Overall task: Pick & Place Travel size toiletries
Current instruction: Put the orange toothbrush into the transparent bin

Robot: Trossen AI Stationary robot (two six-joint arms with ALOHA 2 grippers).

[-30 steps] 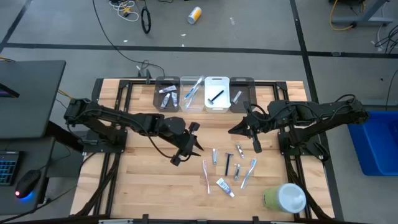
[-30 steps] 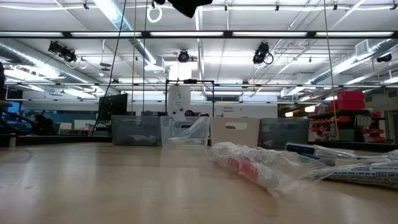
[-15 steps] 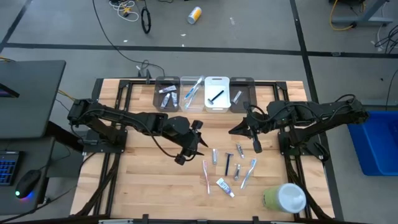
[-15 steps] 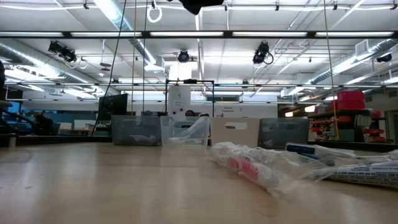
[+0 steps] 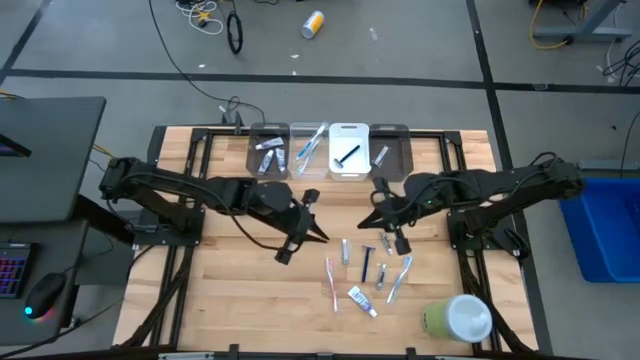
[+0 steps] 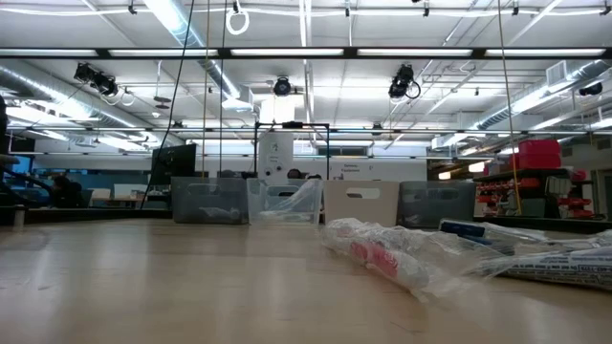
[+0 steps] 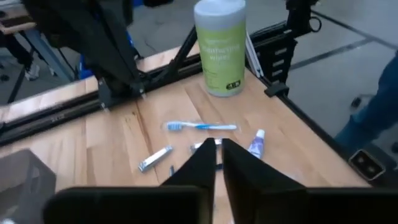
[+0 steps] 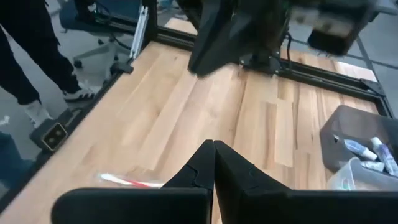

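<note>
Four bins [image 5: 327,150] stand in a row at the far edge of the wooden surface [image 5: 240,290]: one clear, one white, two dark.

- Left dark bin [image 5: 267,152]: small grey tubes.
- Clear bin [image 5: 308,147]: blue and white toothbrushes.
- White bin [image 5: 348,153]: one black razor [image 5: 346,155].
- Right dark bin [image 5: 388,152]: one pale wrapped item, kind not legible.

Loose toiletries [image 5: 365,267], lying flat on the surface in a cluster between the arms and toward the near edge:
- pink toothbrush [image 5: 331,280], at the cluster's left;
- toothpaste tube [image 5: 362,298], white and blue, nearest the front;
- black razor [image 5: 366,262], mid-cluster;
- blue toothbrush [image 5: 400,277], at the cluster's right;
- several small silvery pieces among these, kind unclear.

Large green-and-white round container [image 5: 457,318]: upright at the near right corner, well apart from the bins.

Left end effector [image 5: 317,234]: above the surface, just left of the cluster; the left wrist view shows the fingers [image 7: 200,167] nearly together with a thin gap and nothing between them.

Right end effector [image 5: 377,219]: above the surface, just behind the cluster and in front of the bins; the right wrist view shows the fingers [image 8: 200,165] pressed together, empty.

Beyond the surface: a person's dark trouser leg and shoe [image 8: 31,87] on the floor.
</note>
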